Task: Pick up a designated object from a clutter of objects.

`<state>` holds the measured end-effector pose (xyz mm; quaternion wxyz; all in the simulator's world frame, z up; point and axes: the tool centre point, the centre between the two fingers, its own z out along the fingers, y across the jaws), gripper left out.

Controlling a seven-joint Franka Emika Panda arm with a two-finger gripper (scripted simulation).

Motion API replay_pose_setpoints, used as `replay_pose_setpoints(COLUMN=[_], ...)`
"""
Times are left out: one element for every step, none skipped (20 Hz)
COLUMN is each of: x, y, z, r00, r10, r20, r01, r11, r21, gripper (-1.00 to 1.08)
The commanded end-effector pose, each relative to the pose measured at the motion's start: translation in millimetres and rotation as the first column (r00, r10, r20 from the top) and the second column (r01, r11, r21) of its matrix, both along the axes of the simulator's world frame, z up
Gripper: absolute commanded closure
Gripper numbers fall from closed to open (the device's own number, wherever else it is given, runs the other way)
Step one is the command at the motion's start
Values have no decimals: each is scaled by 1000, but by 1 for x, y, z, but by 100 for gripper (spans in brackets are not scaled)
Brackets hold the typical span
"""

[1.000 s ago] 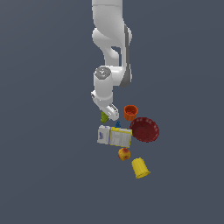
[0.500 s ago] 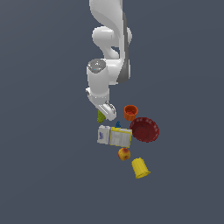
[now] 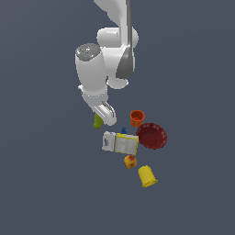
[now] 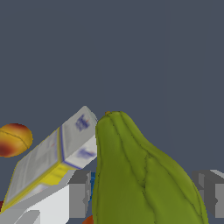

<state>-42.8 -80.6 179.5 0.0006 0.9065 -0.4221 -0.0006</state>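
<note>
1. In the exterior view, the white arm [image 3: 103,59] reached down from the top of the frame over a plain dark grey floor [image 3: 41,183].
2. The gripper [image 3: 102,120] hung at the arm's lower end, with the green pear [image 3: 98,121] held between its fingers, partly hidden by them.
3. The pear appeared to sit above the floor and apart from the other items, towards the exterior view's left of the cluster.
4. The orange cup [image 3: 137,118] stood upright just beside the dark red bowl [image 3: 151,136], which lay on the exterior view's right of the group.
5. The white-yellow box [image 3: 120,142] lay flat beside the bowl; a small blue piece [image 3: 123,131] showed at its far edge.
6. The apple [image 3: 130,161] sat just below the box in the frame, and the yellow cup [image 3: 148,176] lay tipped on its side near the apple.
7. In the wrist view, the pear [image 4: 140,175] filled the foreground, ribbed and tapering to a narrow tip.
8. One grey finger [image 4: 79,193] pressed against one flank of the pear, and the other finger [image 4: 214,191] stood at the opposite flank; the grip was closed on the fruit.
9. The box [image 4: 52,155] lay tilted behind the pear, and the apple [image 4: 14,139] sat beyond it, apart from the box.
</note>
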Motion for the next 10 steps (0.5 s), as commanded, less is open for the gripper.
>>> replay_pose_setpoints(x=[14, 19, 24, 30, 35, 40, 45, 49, 54, 59], y=[-7, -9, -12, -14, -17, -19, -22, -24, -26, -28], z=[22, 30, 38, 45, 53, 60, 67, 74, 81, 87], r00=[1000, 1000, 1000, 1000, 1000, 1000, 1000, 1000, 1000, 1000], r10=[0, 0, 0, 0, 0, 0, 0, 0, 0, 0], r20=[1, 1, 1, 1, 1, 1, 1, 1, 1, 1], r01=[0, 0, 0, 0, 0, 0, 0, 0, 0, 0], r11=[1000, 1000, 1000, 1000, 1000, 1000, 1000, 1000, 1000, 1000], r21=[0, 0, 0, 0, 0, 0, 0, 0, 0, 0], gripper=[108, 108, 108, 108, 108, 108, 108, 108, 108, 108])
